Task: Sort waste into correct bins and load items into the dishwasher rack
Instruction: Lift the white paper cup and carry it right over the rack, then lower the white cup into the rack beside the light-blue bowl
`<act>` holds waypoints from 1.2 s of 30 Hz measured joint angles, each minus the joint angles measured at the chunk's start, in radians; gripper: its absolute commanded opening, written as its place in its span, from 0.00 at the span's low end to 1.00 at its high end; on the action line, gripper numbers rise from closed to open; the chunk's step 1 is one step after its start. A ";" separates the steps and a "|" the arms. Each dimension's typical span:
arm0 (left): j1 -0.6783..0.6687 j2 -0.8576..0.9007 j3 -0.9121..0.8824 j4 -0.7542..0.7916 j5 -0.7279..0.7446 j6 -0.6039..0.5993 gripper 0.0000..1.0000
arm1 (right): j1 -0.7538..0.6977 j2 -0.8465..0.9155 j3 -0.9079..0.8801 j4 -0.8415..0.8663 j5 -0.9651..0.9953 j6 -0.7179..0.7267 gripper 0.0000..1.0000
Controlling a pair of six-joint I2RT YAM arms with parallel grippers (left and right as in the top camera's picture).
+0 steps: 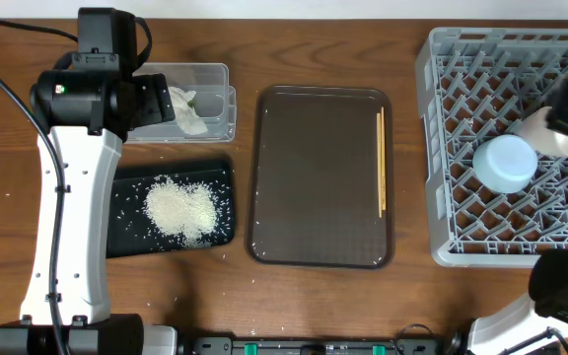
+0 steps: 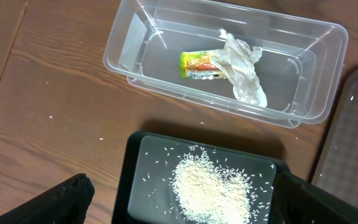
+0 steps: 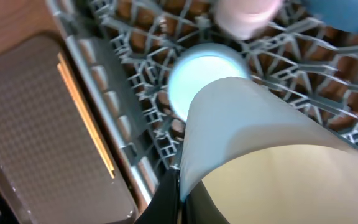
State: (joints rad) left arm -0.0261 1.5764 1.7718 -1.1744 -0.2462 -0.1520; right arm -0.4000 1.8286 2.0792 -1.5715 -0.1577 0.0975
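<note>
Left end effector point(image 2: 180, 179): fingers spread wide and holding nothing, hovering above the clear plastic tub at the far left of the table point(image 1: 314, 39).
Right end effector point(image 3: 182, 199): pressed together, pinching the wall of the white cup point(image 3: 260, 124). The cup hides most of the fingers and is tilted above the rack.
Clear rectangular plastic tub point(image 2: 126, 43): far left. It holds the small yellow-green wrapper point(image 2: 197, 65) with the crumpled white paper napkin point(image 2: 244, 71) touching it on the right.
Shallow black rectangular tray point(image 2: 135, 186): near left, just beside the tub.
Heap of loose white rice grains point(image 2: 210, 186): piled in the middle of the black tray, with stray grains around it and a few on the table.
Large brown textured serving tray point(image 1: 314, 177): centre of the table.
Pair of thin wooden chopsticks point(image 1: 380, 163): lying together along the right side of the brown tray.
Large square grey plastic lattice rack point(image 1: 452, 197): right side of the table.
Small light-blue bowl point(image 1: 506, 163): sitting in the rack, near its middle.
Pink cup point(image 3: 247, 15): in the rack, just beyond the light-blue bowl and only partly in view.
Wide dark-blue bowl point(image 3: 347, 15): beside the pink cup, with only an edge showing.
</note>
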 measured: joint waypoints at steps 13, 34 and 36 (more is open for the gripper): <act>0.000 0.000 0.000 0.000 0.000 0.000 0.96 | -0.276 0.000 -0.007 -0.122 -0.558 -0.350 0.01; 0.000 0.000 0.000 0.000 0.000 0.000 0.96 | -0.550 0.002 -0.612 0.279 -1.073 -0.686 0.01; 0.000 0.000 0.000 0.000 0.000 0.000 0.96 | -0.549 0.002 -0.629 0.345 -1.097 -0.676 0.01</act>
State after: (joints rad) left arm -0.0261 1.5764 1.7718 -1.1744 -0.2462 -0.1520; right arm -0.9489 1.8305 1.4506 -1.2266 -1.2545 -0.5789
